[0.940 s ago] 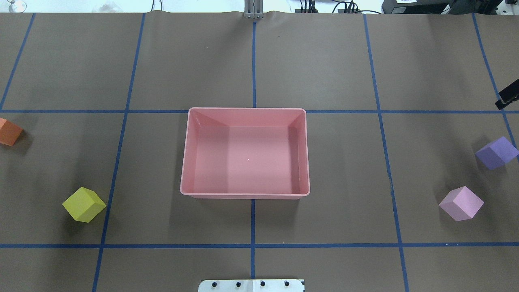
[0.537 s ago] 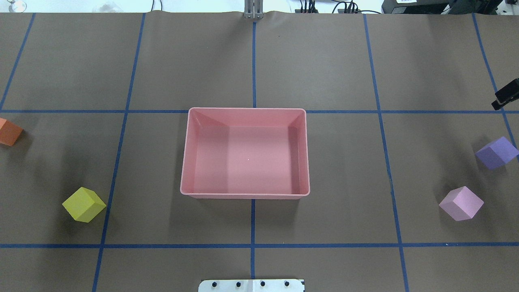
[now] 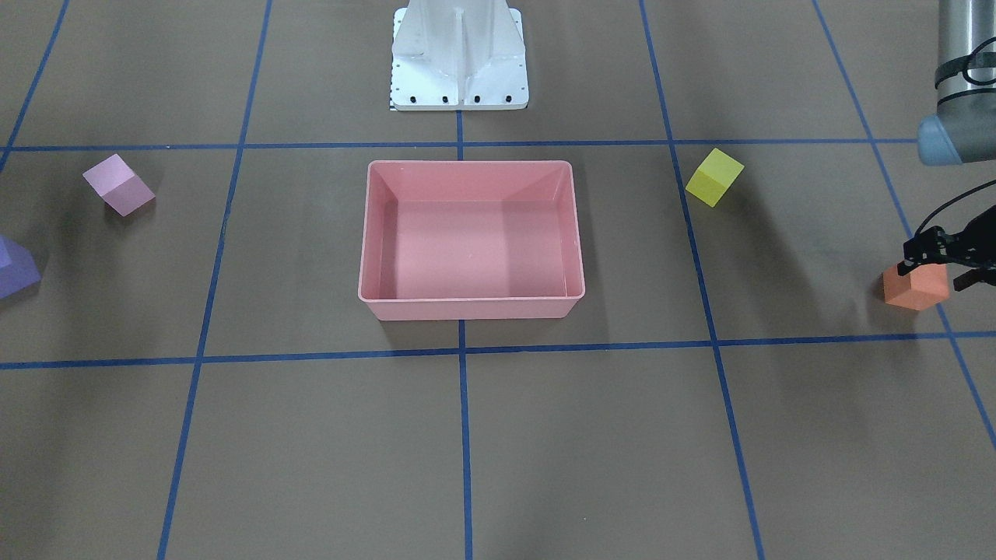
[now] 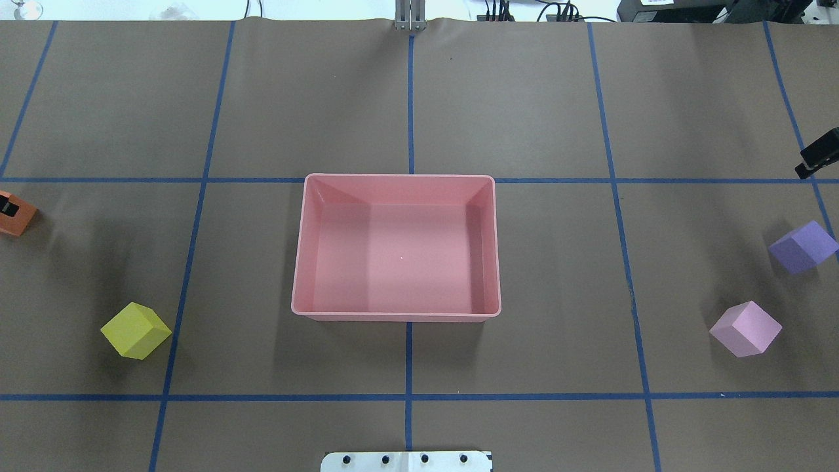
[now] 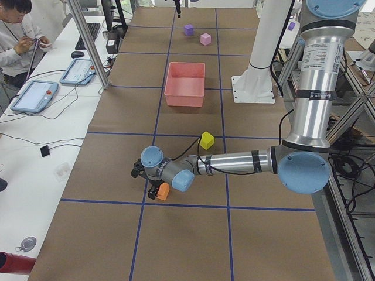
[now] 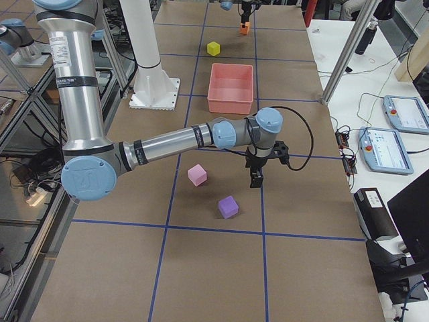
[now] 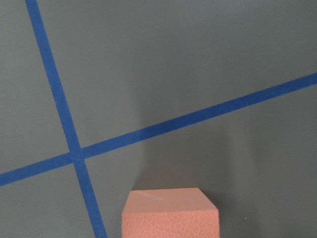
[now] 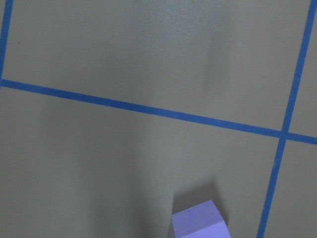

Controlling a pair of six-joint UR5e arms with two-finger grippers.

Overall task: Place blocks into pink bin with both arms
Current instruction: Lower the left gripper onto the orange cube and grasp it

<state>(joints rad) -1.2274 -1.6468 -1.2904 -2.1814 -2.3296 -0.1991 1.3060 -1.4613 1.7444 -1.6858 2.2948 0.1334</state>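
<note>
The pink bin [image 4: 398, 176] stands mid-table with nothing in it. At the table's left edge the orange block [image 3: 917, 289] rests on the paper. My left gripper [image 3: 934, 274] is open and low over it, a finger on either side. The yellow block [image 4: 136, 330] lies nearer the robot's base on that side. On the right lie the purple block [image 4: 803, 247] and the light pink block [image 4: 746, 329]. My right gripper [image 6: 255, 177] hangs beyond the purple block. Only one of its fingers [image 4: 819, 152] shows from overhead, but it is open.
The white pedestal [image 3: 459, 62] stands behind the bin on the robot's side. Blue tape lines grid the brown paper. In the exterior left view a person [image 5: 14, 35] sits at a side desk with tablets [image 5: 34, 95] and metal posts.
A black finger of my left gripper has come into the overhead view over the orange block. My right gripper's finger has hardly moved. No block has moved.
</note>
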